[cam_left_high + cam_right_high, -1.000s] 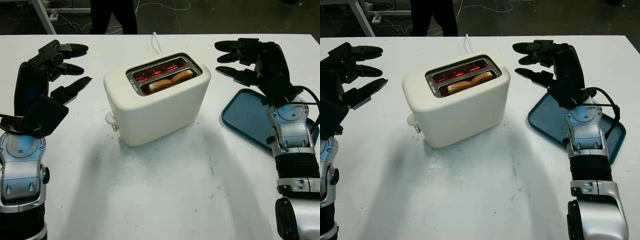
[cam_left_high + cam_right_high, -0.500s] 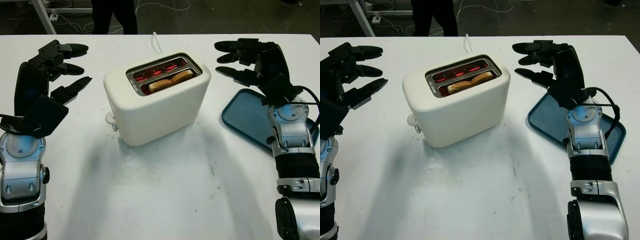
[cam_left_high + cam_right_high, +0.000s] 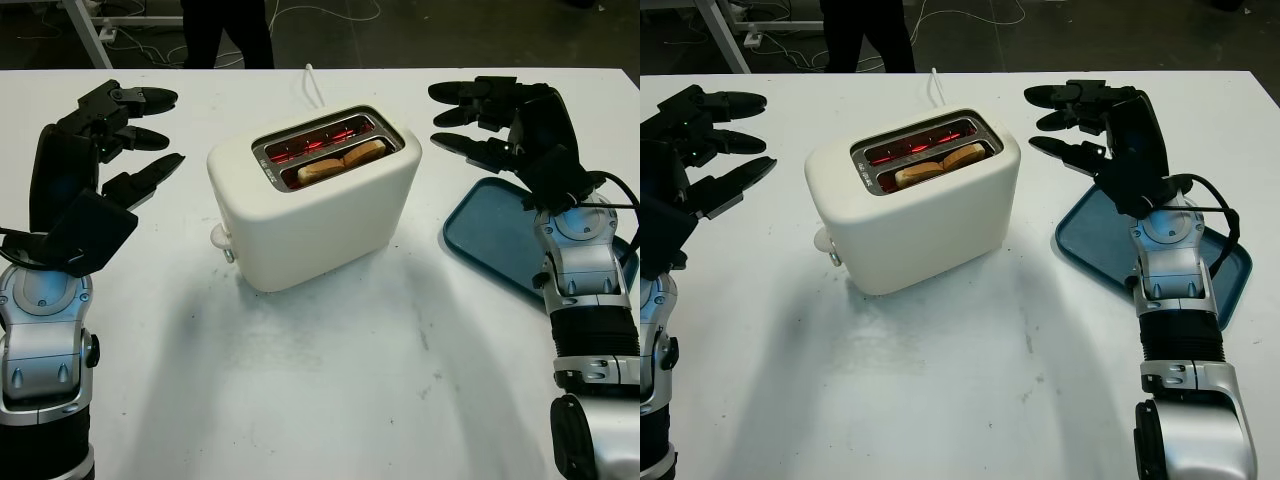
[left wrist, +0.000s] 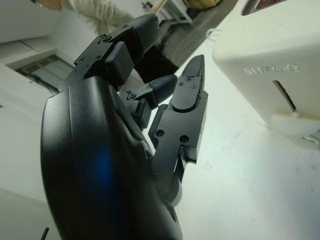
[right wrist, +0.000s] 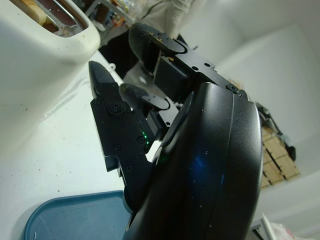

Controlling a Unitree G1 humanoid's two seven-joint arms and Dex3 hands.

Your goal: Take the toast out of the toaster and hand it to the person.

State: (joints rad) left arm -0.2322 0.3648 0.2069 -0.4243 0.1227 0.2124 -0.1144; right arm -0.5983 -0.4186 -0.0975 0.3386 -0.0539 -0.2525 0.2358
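Matt cream plastic toaster [image 3: 315, 200] on a smooth white table [image 3: 330, 400].

"SUPOR" on toaster [image 4: 272, 55] side

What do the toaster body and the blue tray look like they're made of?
Toaster: likely plastic, cream with a smooth matte shell and rounded moulded corners; the slot rims look metal. Tray: probably plastic too, blue with a slight sheen and a raised moulded rim. I can't confirm either.

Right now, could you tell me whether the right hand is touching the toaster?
Apart. The left eye view shows bare white table between the right hand and the toaster.
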